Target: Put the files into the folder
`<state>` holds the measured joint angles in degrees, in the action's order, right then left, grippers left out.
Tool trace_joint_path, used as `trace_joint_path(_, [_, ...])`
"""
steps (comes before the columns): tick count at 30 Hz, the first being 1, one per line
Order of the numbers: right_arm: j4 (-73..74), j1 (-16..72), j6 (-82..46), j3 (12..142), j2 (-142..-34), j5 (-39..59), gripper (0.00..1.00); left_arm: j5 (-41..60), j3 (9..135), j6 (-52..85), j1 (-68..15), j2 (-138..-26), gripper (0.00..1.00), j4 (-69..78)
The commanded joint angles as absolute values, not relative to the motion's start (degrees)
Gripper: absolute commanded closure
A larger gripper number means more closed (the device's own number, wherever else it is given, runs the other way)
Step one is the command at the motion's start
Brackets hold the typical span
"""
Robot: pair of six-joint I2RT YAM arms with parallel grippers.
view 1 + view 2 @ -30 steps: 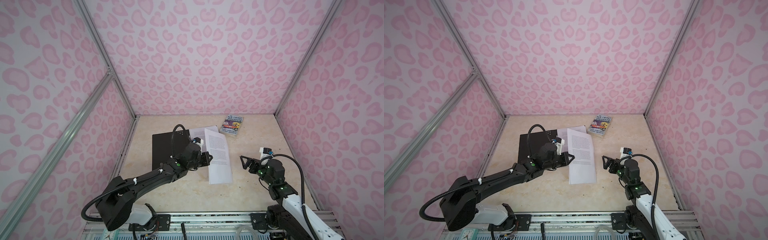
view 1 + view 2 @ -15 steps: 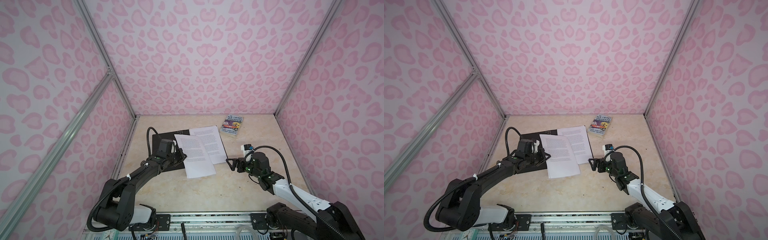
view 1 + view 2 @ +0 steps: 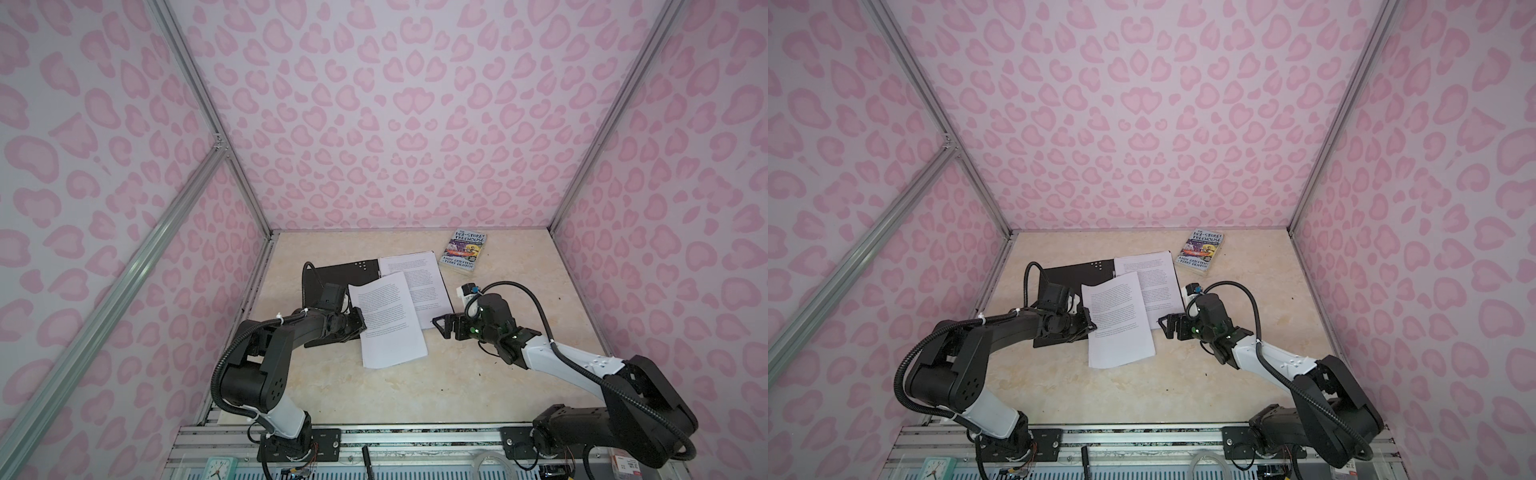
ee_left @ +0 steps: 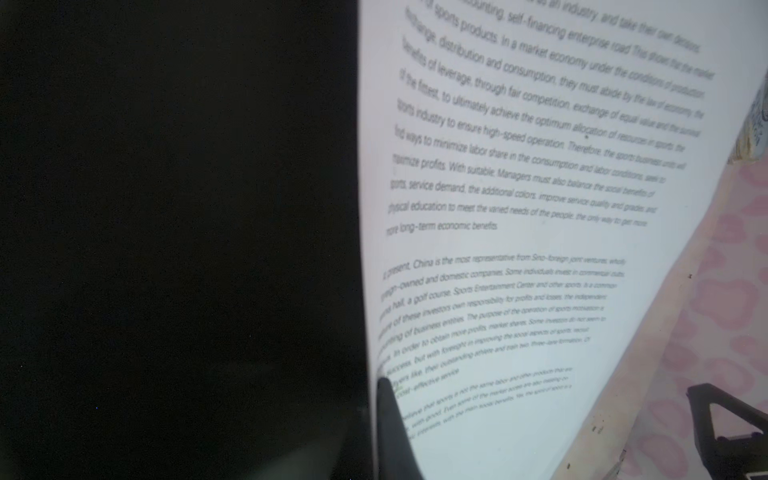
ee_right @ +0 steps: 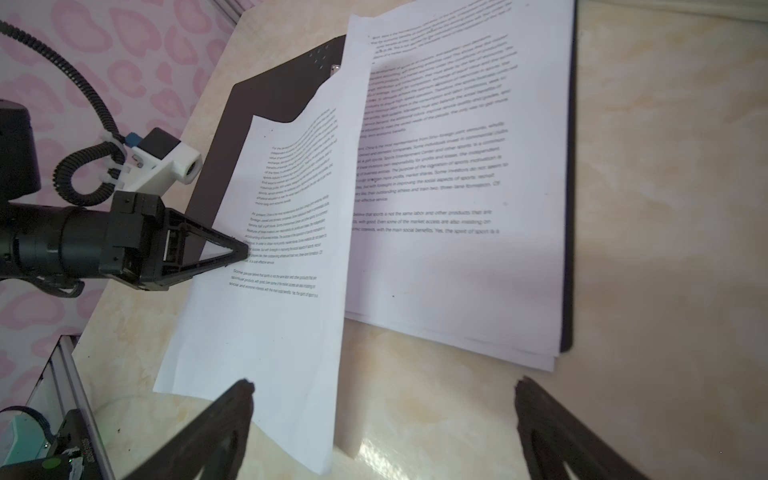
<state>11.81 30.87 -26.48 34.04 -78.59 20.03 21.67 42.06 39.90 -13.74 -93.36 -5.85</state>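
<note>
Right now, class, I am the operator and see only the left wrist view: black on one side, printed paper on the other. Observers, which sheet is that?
Observer: The loose sheet, pinched at its edge by the shut left gripper.
Operator: Is it inside the folder?
Observer: Only partly; its near end reaches past the folder over the table.
Operator: And the right gripper?
Observer: The right gripper is open and empty, beside the stack of other sheets.
</note>
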Motion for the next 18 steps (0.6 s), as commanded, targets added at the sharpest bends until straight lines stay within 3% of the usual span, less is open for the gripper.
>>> trace_joint_path(1, [9.40,32.40,-24.50,38.26,-82.79,21.08,0.02,19.84,41.22,37.98,-13.30,-93.78,0.97,-6.13])
trace_joint_path(18, [-5.69,34.83,-19.95,66.78,-108.98,23.23,0.15,19.15,41.04,37.17,-13.33,-95.98,0.97,-6.09])
